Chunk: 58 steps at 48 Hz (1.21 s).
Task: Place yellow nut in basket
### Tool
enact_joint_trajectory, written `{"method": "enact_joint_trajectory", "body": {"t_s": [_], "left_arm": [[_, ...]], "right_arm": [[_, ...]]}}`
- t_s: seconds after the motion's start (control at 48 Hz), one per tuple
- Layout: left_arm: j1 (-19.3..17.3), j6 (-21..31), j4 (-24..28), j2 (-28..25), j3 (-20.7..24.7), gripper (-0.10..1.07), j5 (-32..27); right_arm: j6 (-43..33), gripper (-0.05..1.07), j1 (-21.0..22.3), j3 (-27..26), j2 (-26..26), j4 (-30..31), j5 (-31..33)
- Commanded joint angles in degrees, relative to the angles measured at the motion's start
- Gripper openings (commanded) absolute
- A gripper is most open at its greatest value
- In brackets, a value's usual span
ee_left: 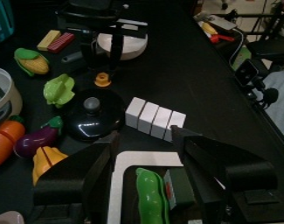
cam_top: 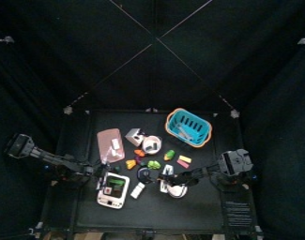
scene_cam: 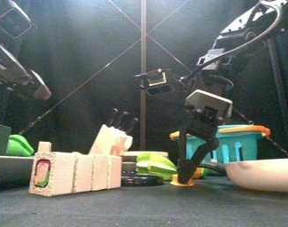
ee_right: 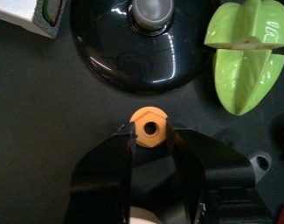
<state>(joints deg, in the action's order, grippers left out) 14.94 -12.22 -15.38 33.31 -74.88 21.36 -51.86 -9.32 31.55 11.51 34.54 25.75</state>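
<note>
While the left arm is resting at nine o'clock, the right arm is reaching steeply down. Its fingers (ee_right: 148, 144) are straddling the yellow nut (ee_right: 148, 126) on the table (ee_right: 39, 122), not yet closed. The left fingers (ee_left: 144, 171) are standing open.

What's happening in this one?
The right gripper is down at the table with its jaws open on either side of the yellow nut, which lies beside a black lid; no lift yet. The basket sits further back on the table. The left gripper hovers open over a green pea pod on a white tray.
</note>
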Motion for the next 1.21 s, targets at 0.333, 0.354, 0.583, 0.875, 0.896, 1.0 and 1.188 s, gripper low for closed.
{"method": "enact_joint_trajectory", "body": {"t_s": [0.333, 0.354, 0.583, 0.875, 0.896, 1.0, 1.188], "left_arm": [[-0.09, -0.09, -0.44, -0.09, 0.79, 0.87, 0.35], [-0.09, -0.09, -0.44, -0.09, 0.79, 0.87, 0.35], [-0.09, -0.09, -0.44, -0.09, 0.88, 0.87, 0.35], [-0.09, -0.09, -0.35, -0.09, 0.70, 0.87, 0.35], [-0.09, -0.09, -0.35, -0.09, 0.70, 0.87, 0.35], [-0.09, -0.09, -0.35, -0.26, 0.70, 0.87, 0.35], [-0.18, -0.09, -0.44, -0.26, 0.70, 0.87, 0.35]], "right_arm": [[0.26, 0.58, 4.13, -0.79, -11.25, 5.45, 2.29], [0.26, 0.58, 5.01, -0.53, -12.83, 6.06, 2.81], [-0.44, 0.58, 15.21, 0.79, -24.52, 10.11, 7.47], [-0.35, 0.58, 32.26, 7.12, -33.84, 10.28, 4.48], [-0.44, 0.58, 33.57, 7.65, -34.10, 10.20, 4.04], [-0.44, 0.58, 40.43, 10.11, -34.45, 9.76, 0.79], [-0.35, 0.58, 48.69, 13.18, -32.34, 8.17, -5.27]]}}
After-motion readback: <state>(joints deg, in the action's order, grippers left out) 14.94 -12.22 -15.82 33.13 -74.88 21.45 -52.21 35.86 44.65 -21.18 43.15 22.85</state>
